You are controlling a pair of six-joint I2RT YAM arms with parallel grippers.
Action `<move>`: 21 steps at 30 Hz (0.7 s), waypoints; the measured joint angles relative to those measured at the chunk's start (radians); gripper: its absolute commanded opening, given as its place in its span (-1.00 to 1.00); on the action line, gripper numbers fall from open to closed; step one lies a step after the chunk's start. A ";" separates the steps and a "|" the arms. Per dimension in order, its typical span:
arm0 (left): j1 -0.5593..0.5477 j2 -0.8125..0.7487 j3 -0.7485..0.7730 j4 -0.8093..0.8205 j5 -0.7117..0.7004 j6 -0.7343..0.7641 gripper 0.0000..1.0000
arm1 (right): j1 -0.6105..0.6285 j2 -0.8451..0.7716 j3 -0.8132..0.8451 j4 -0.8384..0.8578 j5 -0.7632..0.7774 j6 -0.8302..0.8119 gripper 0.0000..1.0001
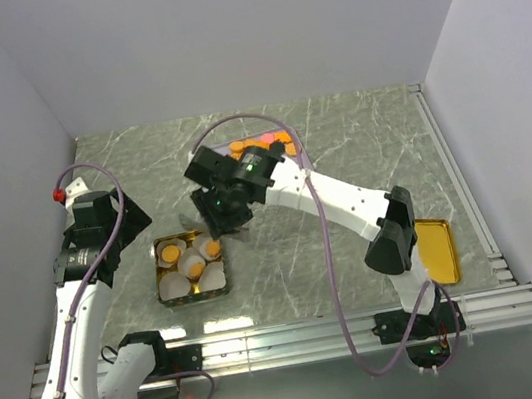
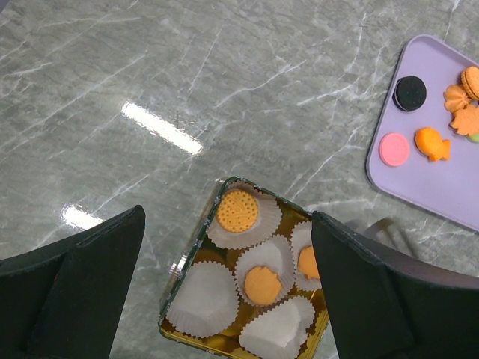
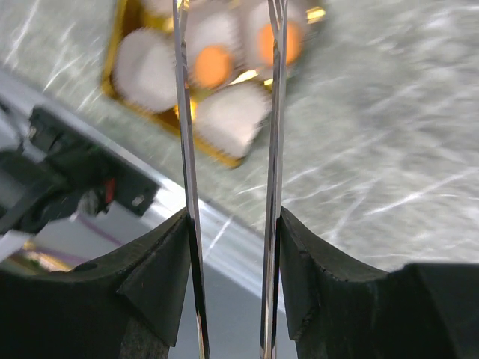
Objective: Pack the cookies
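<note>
Though apart, cookies (image 3: 212,66) beyond end effector (image 3: 228,45)

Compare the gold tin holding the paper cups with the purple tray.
The gold tin is shiny, with raised walls, and holds white paper cups, three with orange cookies. The purple tray is matte, nearly flat, with loose orange, black and pink cookies. Both are rectangular with rounded corners and sit on the marble table.

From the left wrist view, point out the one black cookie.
The black cookie is the dark round disc at the top left corner of the lilac tray; its neighbours there are orange or pink.
</note>
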 measured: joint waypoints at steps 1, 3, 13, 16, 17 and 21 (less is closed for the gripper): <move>0.000 0.000 0.000 0.000 0.000 0.000 0.99 | -0.018 0.000 0.000 -0.005 0.005 -0.003 0.08; -0.002 0.000 0.000 0.000 0.000 0.000 0.99 | -0.066 0.000 0.000 -0.014 0.017 -0.014 0.08; -0.004 0.001 0.000 0.000 0.001 0.001 0.99 | -0.228 0.000 0.000 -0.043 0.074 -0.075 0.08; -0.005 0.002 0.000 0.001 0.001 0.001 0.99 | -0.252 0.001 0.000 -0.050 0.089 -0.087 0.08; -0.005 0.002 0.000 0.001 0.001 0.001 0.99 | -0.261 0.003 0.000 -0.051 0.092 -0.092 0.08; -0.005 0.002 0.000 0.001 0.001 0.001 0.97 | -0.304 0.031 0.012 -0.063 0.112 -0.111 0.09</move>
